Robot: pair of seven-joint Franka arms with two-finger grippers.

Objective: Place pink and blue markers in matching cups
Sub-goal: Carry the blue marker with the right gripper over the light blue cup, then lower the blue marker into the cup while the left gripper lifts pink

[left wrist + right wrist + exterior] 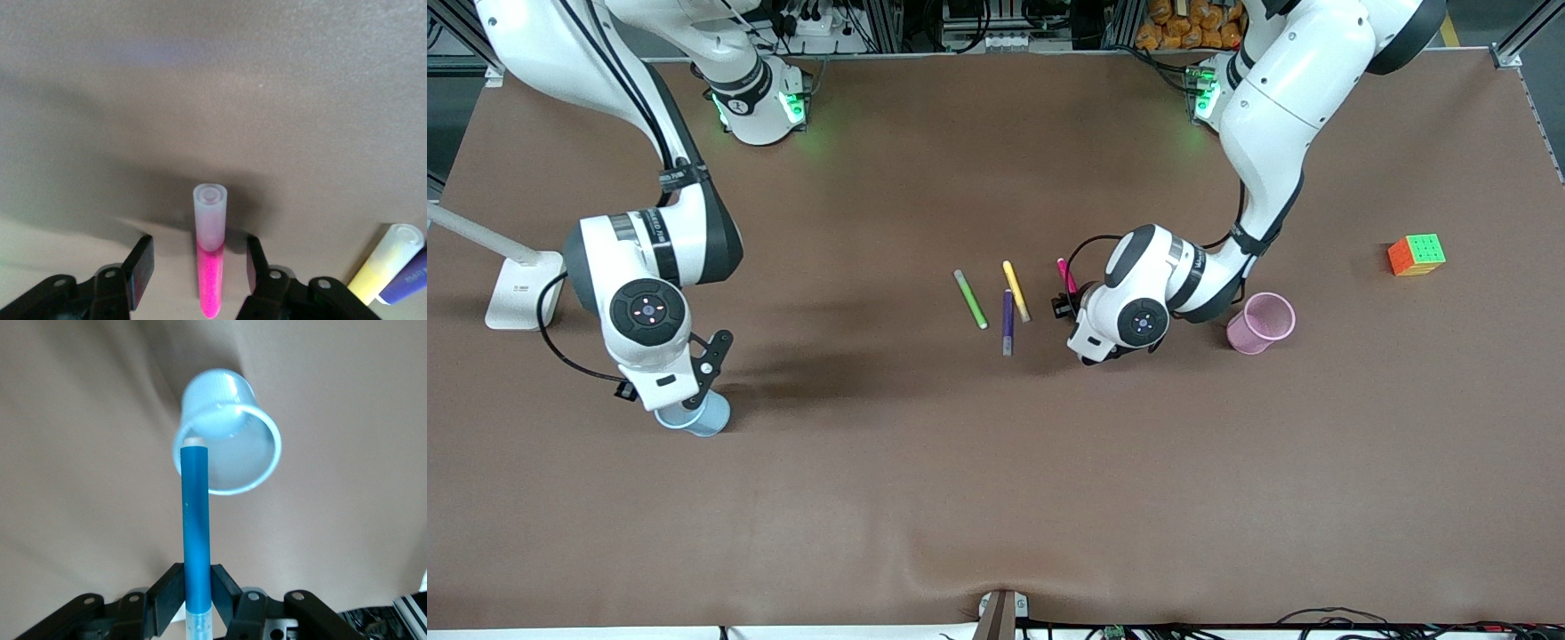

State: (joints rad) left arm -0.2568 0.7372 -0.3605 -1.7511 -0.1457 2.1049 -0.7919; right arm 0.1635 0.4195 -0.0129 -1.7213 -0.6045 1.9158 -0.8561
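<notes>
My right gripper point(197, 590) is shut on the sky-blue marker point(195, 533) and holds it upright over the pale blue cup point(227, 447), its tip at the cup's rim. In the front view the right gripper point(694, 382) is just above that blue cup point(698, 416), and the hand hides the marker. My left gripper point(198, 267) is open and low over the table, with one finger on each side of the magenta-pink marker point(211, 267), which lies flat. In the front view the pink marker point(1064, 274) sticks out from under the left gripper point(1069, 311). The pale pink cup point(1261, 323) stands beside the left arm's wrist.
A green pen point(970, 300), a yellow pen point(1016, 291) and a purple pen point(1008, 322) lie close beside the pink marker, toward the right arm's end. A colour cube point(1416, 254) sits toward the left arm's end. A white stand point(516, 284) is at the right arm's end.
</notes>
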